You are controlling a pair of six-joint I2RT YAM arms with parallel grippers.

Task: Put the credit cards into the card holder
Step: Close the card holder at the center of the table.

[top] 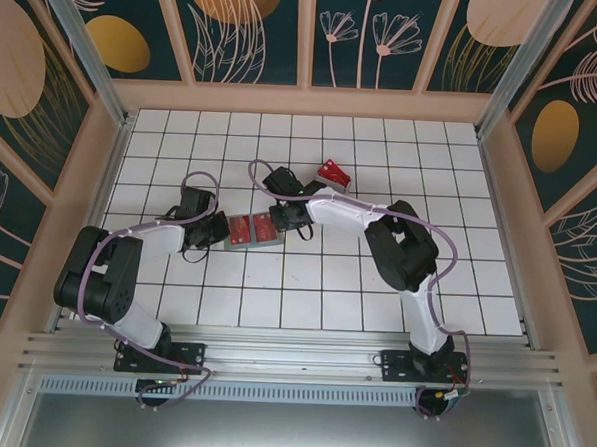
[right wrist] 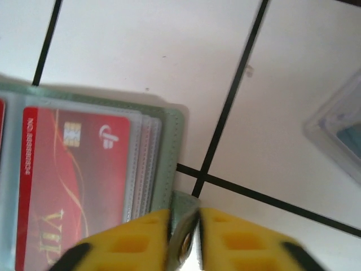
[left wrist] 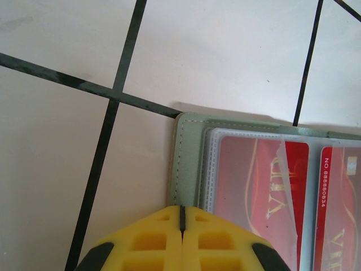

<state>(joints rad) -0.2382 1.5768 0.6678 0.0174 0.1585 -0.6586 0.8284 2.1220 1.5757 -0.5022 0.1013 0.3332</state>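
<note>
White-tiled tabletop (top: pixel 304 304), black grid lines, floral wall panels on three sides.

Item 1: card holder (top: pixel 253 230), grey-green, lying open and flat about mid-tabletop, a little toward the left edge. Clear sleeves face up, and red credit cards (left wrist: pixel 254 186) sit in those that show.

Item 2: left fingers (left wrist: pixel 149 240), nearly closed, at the holder's left edge. Whether they press on it cannot be told.

Item 3: right fingers (right wrist: pixel 130 243), closing on the holder's snap tab (right wrist: pixel 183 217) at its right edge.

Item 4: clear tray (top: pixel 333 173), well apart toward the far edge, a red card on top in it.

Hazards, judged:
- A pull on the tab may drag the whole holder if its left side is not pinned.
- The thin tab may slip free of the grip.
- Tilting the open holder could let seated cards slide out of their sleeves.
- The tray card is not yet loaded.
</note>
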